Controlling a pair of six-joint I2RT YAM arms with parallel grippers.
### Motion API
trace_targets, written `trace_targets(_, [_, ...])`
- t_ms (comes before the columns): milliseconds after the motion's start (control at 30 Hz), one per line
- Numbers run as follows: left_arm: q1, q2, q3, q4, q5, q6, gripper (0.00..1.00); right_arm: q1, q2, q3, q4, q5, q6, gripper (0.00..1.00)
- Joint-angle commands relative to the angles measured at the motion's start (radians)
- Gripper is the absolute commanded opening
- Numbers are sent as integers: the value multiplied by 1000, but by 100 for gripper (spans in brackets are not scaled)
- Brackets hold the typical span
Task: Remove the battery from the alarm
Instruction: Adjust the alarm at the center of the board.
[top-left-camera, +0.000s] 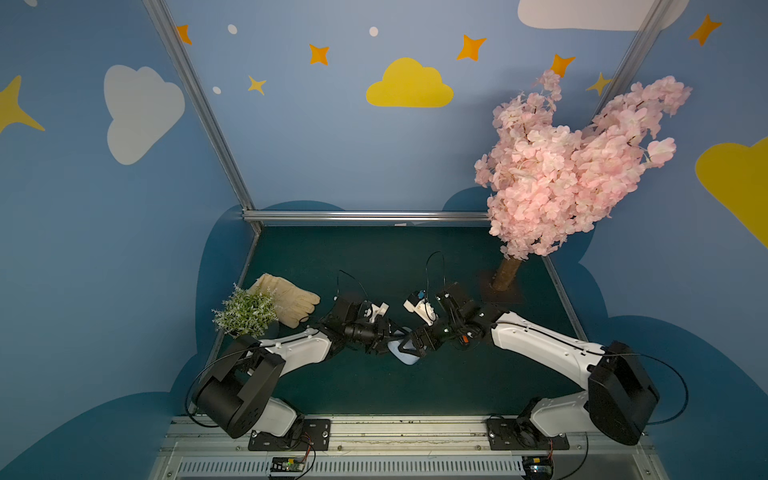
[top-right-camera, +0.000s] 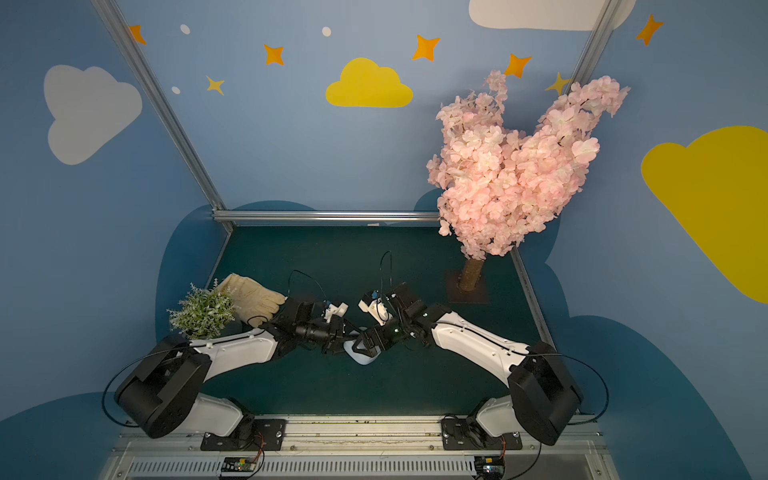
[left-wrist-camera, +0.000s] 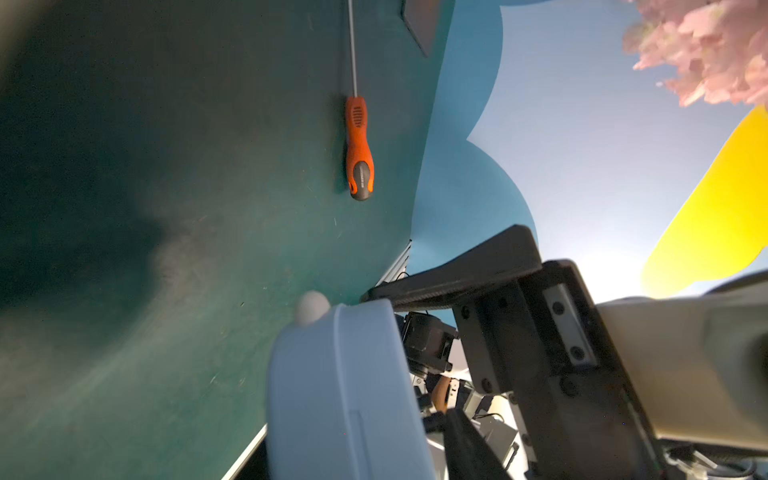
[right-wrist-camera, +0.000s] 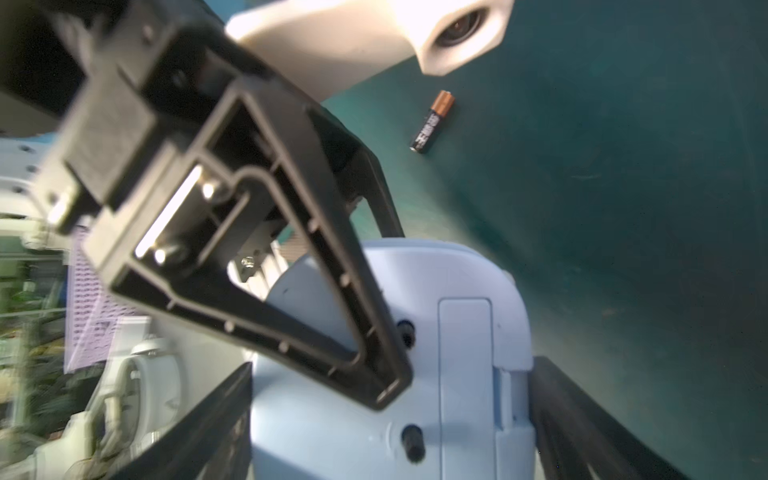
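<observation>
One battery (right-wrist-camera: 432, 121) lies on the table (right-wrist-camera: 623, 208), off the alarm (right-wrist-camera: 436, 274).
right pincer (right-wrist-camera: 392, 370) clamps it as a brace; left pincer (top-left-camera: 388, 338) straddles its rim, grip unclear.

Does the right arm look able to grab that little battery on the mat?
Probably not yet: the right tool is clamped around the blue clock, so its grip is taken. The battery itself lies uncovered on the mat, nothing blocking it.

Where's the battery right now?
In the right wrist view the battery lies loose on the green mat, already out of the alarm and apart from it, beyond its blue back. I cannot make it out in the top views.
</observation>
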Motion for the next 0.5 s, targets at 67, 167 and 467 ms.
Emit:
trace_targets(67, [-4, 31, -8, 94, 54, -22, 29, 15, -32, -4, 27, -6, -41, 77])
trace_targets(167, [-1, 40, -8, 88, 50, -29, 26, 34, -80, -14, -9, 40, -95, 98])
trace_targets(467, [48, 42, 18, -49, 84, -75, 23, 205, -275, -167, 118, 387, -274, 98])
